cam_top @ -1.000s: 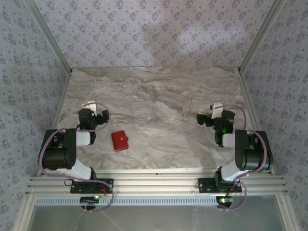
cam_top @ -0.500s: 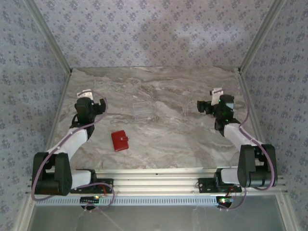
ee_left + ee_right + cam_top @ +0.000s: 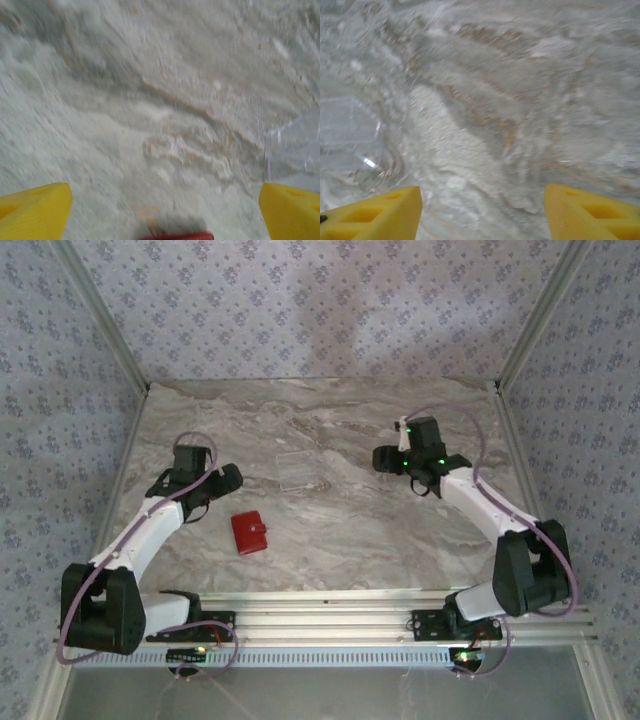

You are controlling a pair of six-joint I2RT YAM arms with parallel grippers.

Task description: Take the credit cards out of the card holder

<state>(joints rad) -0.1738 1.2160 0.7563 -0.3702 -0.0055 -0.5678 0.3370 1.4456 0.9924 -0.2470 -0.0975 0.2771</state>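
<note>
The card holder (image 3: 250,533), a small red wallet folded shut with its snap tab on the right side, lies flat on the marble table left of centre. Its red edge (image 3: 177,235) peeks in at the bottom of the left wrist view. The credit cards are hidden. My left gripper (image 3: 226,480) hovers just up and left of the wallet; its yellow fingers (image 3: 35,212) stand wide apart, open and empty. My right gripper (image 3: 384,458) hangs over the table right of centre, open, with bare marble between its yellow fingers (image 3: 592,212).
A clear plastic tray (image 3: 296,470) sits on the table (image 3: 400,530) between the two grippers. It shows at the right edge (image 3: 295,145) of the left wrist view and at the left (image 3: 345,135) of the right wrist view. Patterned walls enclose the table.
Both arms have unfolded and reached out over the table. The left gripper swung right toward the card holder, and the right gripper swung left toward the clear tray.
</note>
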